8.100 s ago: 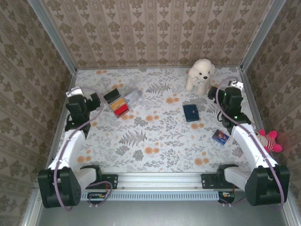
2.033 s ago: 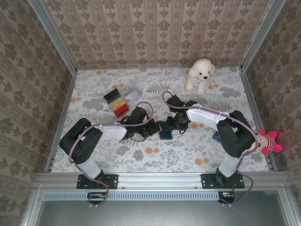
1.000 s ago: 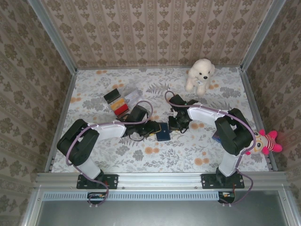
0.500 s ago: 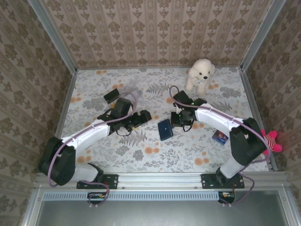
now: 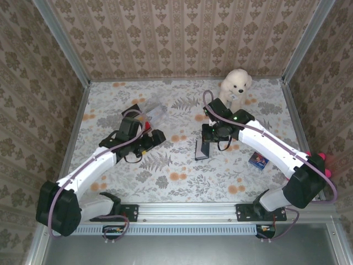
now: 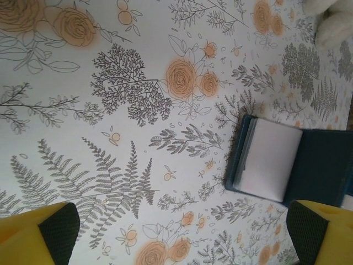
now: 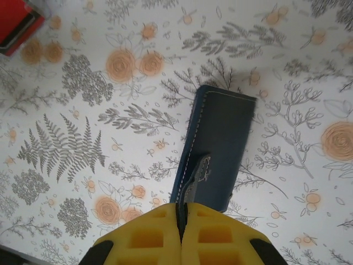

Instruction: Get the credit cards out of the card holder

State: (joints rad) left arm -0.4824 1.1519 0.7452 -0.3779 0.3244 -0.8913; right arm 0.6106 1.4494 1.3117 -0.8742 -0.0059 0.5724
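The dark navy card holder (image 5: 201, 150) lies at mid-table with its cover lifted open. My right gripper (image 5: 208, 139) is shut on its small clasp tab (image 7: 197, 171), and the navy outer cover (image 7: 220, 138) hangs down below the fingers. The left wrist view shows the holder (image 6: 322, 171) spread open, with its white pages facing me. My left gripper (image 5: 156, 136) stands open to the holder's left, with nothing between its fingers (image 6: 55, 234). A black card (image 5: 131, 110) and a red card (image 5: 148, 126) lie at the back left, partly under the left arm. The yellow-orange card is hidden.
A clear plastic box (image 5: 156, 110) sits beside the cards at the back left. A white plush dog (image 5: 235, 85) stands at the back right. A tiny blue packet (image 5: 258, 160) and a pink doll (image 5: 320, 160) lie near the right edge.
My right gripper has pinched the clasp tab and lifted the card holder's cover open. My left gripper has let go and drawn back to the left.
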